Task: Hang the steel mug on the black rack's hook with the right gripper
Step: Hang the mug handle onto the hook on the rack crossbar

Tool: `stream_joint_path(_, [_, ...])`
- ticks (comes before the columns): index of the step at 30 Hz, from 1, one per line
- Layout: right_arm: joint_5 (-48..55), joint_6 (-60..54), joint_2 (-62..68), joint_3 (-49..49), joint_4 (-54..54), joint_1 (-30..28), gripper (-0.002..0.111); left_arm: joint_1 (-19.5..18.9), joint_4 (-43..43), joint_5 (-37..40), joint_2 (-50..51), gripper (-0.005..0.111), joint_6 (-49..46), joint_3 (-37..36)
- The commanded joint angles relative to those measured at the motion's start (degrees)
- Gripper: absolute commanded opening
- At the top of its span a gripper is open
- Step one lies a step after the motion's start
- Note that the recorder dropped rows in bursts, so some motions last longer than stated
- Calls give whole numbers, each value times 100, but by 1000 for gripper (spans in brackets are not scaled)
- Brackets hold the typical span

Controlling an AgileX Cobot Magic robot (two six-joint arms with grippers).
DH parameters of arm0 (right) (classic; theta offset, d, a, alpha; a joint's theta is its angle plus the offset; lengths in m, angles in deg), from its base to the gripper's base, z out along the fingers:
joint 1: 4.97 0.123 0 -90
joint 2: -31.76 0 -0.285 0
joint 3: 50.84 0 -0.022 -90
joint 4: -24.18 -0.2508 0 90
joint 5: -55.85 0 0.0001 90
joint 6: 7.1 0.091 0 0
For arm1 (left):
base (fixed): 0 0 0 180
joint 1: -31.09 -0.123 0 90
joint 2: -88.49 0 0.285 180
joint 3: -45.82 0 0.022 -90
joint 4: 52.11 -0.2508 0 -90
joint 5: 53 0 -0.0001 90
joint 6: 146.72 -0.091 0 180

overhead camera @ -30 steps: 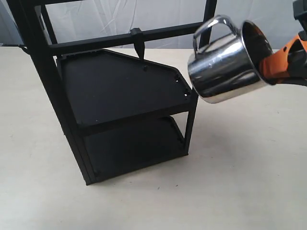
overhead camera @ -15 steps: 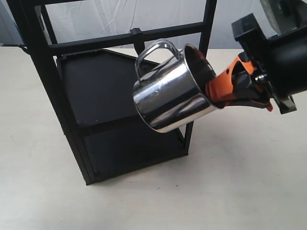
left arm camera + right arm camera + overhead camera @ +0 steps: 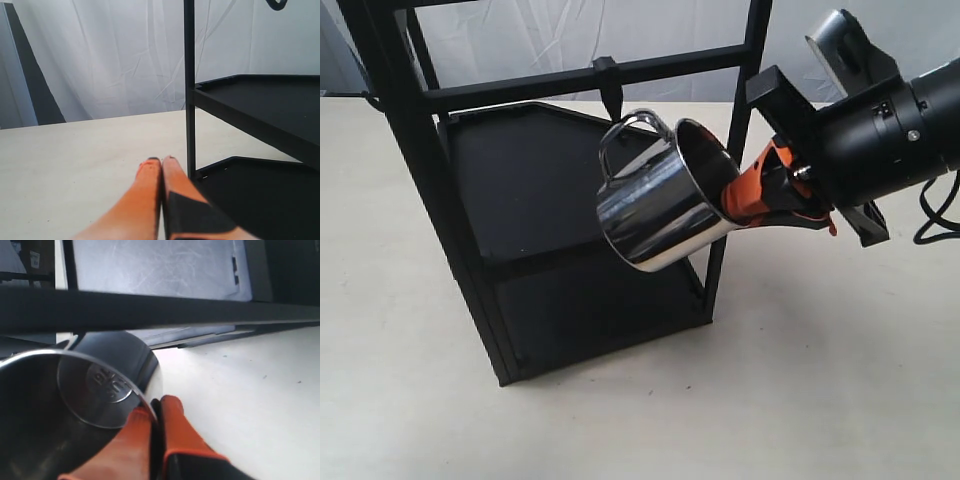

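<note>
A: What does the right arm look like?
B: A thick matte black cylinder with a small silver screw on its side, a black angular bracket, a grey camera housing above, and a black cable looping behind. The right gripper (image 3: 745, 198) has orange-red fingers over a black base.
A: And the other one?
B: The left gripper (image 3: 162, 159) shows two long tapered fingers (image 3: 145, 195), one orange all over, the other orange at the tip with a black pad further back
</note>
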State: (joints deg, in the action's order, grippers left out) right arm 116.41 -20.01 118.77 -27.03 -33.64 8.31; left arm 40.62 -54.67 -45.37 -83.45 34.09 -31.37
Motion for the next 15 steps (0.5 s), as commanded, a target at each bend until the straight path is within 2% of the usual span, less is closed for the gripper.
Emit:
stream_joint_path(1, [-120, -4, 179, 13, 1, 8, -1, 27, -3, -30, -27, 2, 14, -2])
stream_joint_path(15, [-200, -17, 229, 13, 527, 8, -1, 27, -3, -30, -27, 2, 14, -2])
